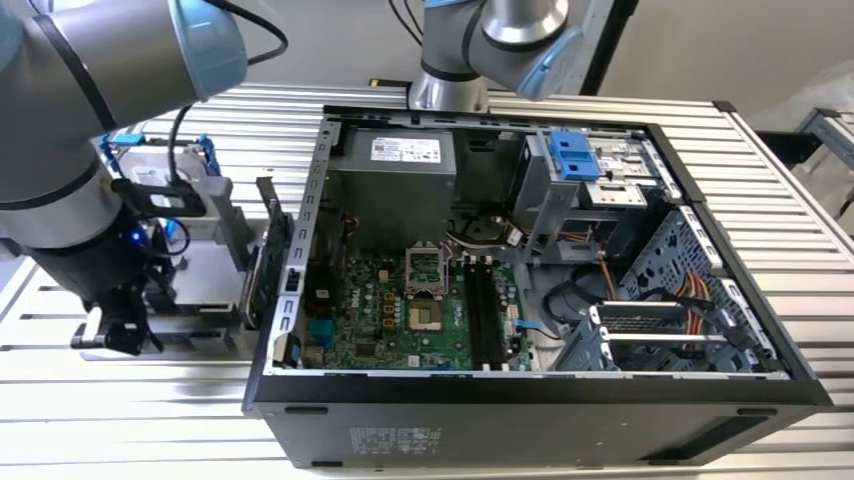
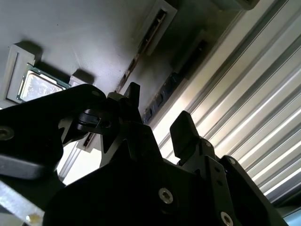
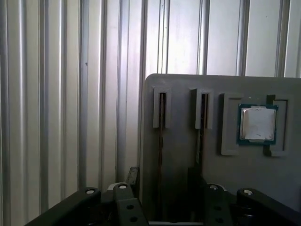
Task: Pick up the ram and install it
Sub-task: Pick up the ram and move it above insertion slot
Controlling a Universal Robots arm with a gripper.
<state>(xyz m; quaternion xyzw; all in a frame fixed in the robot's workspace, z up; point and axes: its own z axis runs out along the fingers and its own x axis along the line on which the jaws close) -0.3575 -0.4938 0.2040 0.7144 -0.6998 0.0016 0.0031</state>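
Note:
In the first wrist view, a grey holder (image 3: 188, 89) carries two ram sticks standing on edge in slots, one ram (image 3: 161, 123) and a second ram (image 3: 203, 123) beside it. My gripper (image 3: 164, 182) hangs just above the holder, open, with its dark fingers (image 3: 133, 178) either side of the first stick's line and nothing gripped. The second wrist view shows the same gripper (image 2: 160, 113) from below with a gap between the fingers, and a ram (image 2: 153, 35) in its slot beyond. In the exterior view the gripper (image 1: 118, 325) is left of the open computer case (image 1: 287, 300).
A processor chip (image 3: 257, 123) lies in a recess of the holder. Beside the case stand a green expansion card (image 1: 274, 262) and a drive with a blue handle (image 1: 160, 160). Empty memory slots (image 1: 483, 310) run along the motherboard. The table is ribbed metal (image 1: 787, 220).

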